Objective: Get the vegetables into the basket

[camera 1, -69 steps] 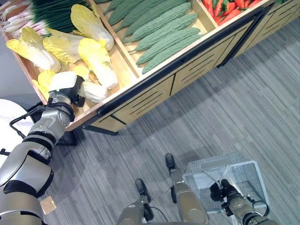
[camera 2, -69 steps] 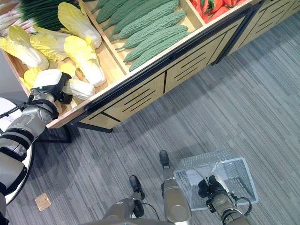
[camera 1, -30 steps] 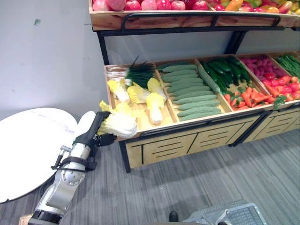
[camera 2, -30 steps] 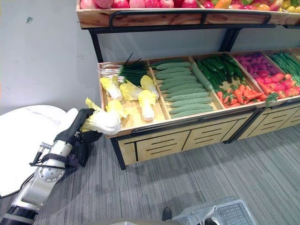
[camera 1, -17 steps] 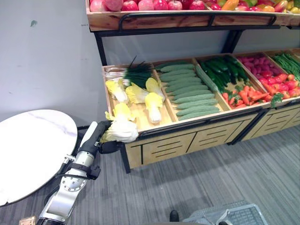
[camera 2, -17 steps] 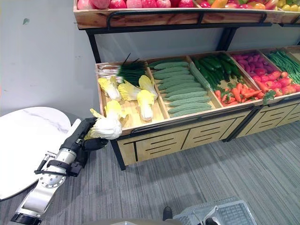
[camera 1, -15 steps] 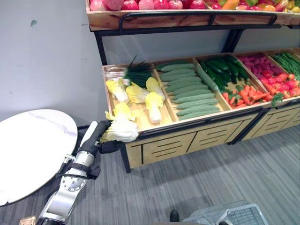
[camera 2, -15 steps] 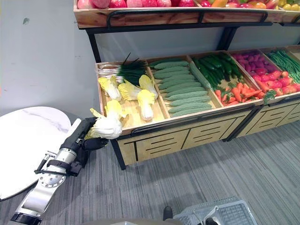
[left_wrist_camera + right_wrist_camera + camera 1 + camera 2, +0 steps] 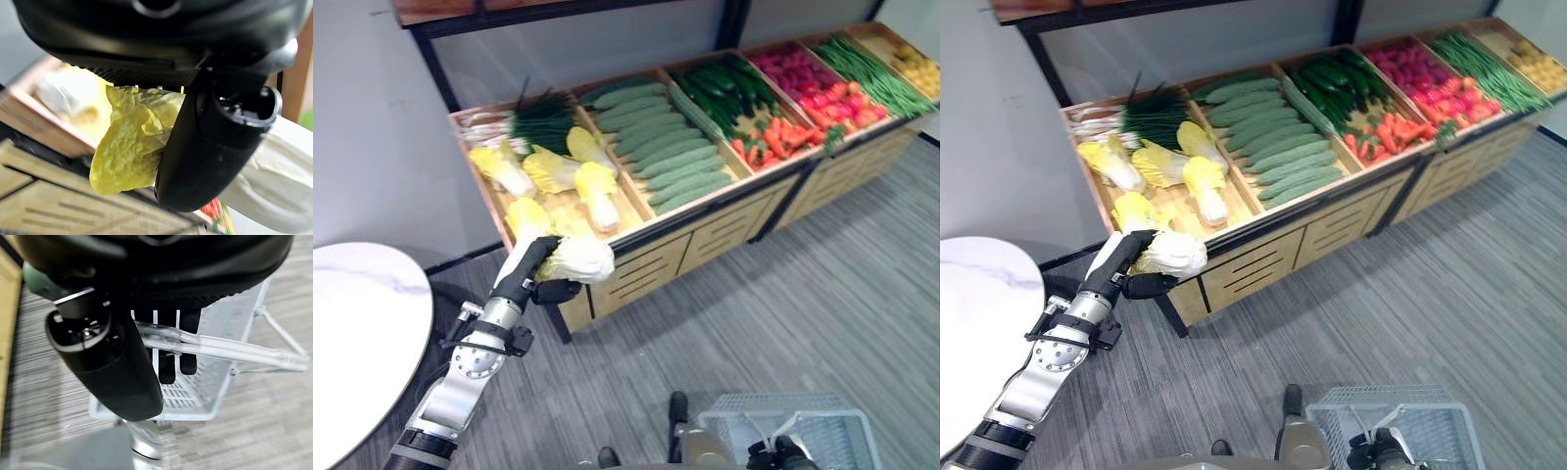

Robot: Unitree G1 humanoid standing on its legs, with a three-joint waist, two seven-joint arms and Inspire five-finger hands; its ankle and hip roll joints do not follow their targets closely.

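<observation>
Left hand (image 9: 536,276) is wrapped around a cabbage (image 9: 576,260), holding it out just past the front edge of the stand (image 9: 636,257), clear of the other cabbages (image 9: 548,168) in the crate. Right hand (image 9: 122,357) is curled round the handles (image 9: 215,345) of the basket (image 9: 832,431), which hangs low at the robot's right side, well apart from the cabbage.

What I'd worry about: the cabbage is bulky and leafy, and in the left wrist view the thumb bites into soft yellow leaf, not the firm stalk. A quick swing across could tear a leaf or let the head slide out onto the floor. The basket's opening looks wide next to the cabbage, but a sloppy drop could clip the rim and bounce out.

Around it: bitter gourds (image 9: 666,157), cucumbers (image 9: 720,88), carrots (image 9: 773,137), and a white round bench (image 9: 352,333) on the left. The stand's corner sits right beside the arm, so I'd pull back first and only then cross over.
</observation>
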